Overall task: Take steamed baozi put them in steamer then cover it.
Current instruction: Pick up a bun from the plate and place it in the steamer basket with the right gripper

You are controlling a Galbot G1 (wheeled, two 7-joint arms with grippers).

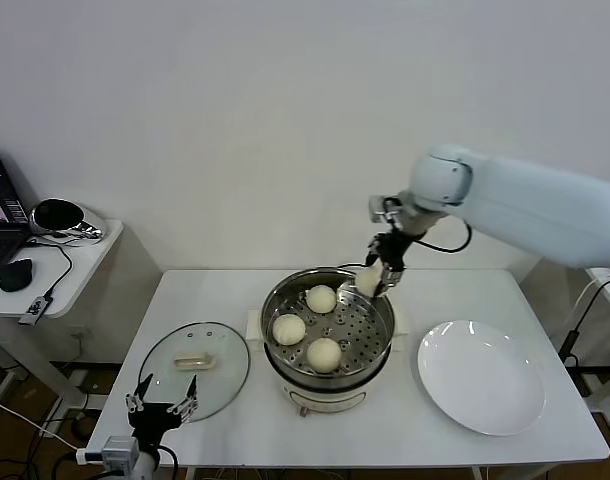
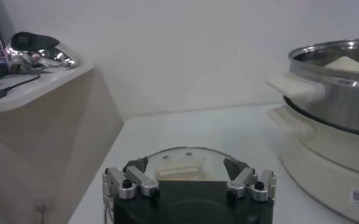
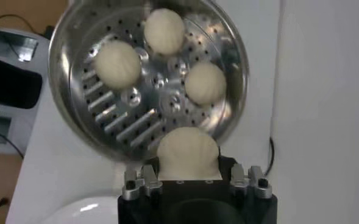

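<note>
Steam tray first: the round shiny stainless-steel steamer [image 1: 328,335] sits at the middle of the white desk [image 1: 405,420] on its cream-white base, and three small smooth cream-white baozi lie on its perforated tray, at roughly 12 [image 1: 321,298], 9 [image 1: 288,328] and 6 o'clock [image 1: 324,353]. The right tool [image 1: 373,283] hangs over the steamer's rim at about 1 o'clock, pinching a fourth cream-white baozi [image 3: 188,153] between its fingers, above the tray and not resting on it. The round clear glass cover [image 1: 197,368] with its cream-white bar handle lies flat on the desk at the steamer's 9 o'clock. The left tool [image 1: 161,408] hovers at the cover's 7 o'clock edge, spread wide and empty. A flat round white plate [image 1: 482,377] lies at the steamer's 3 o'clock, apart from it.
</note>
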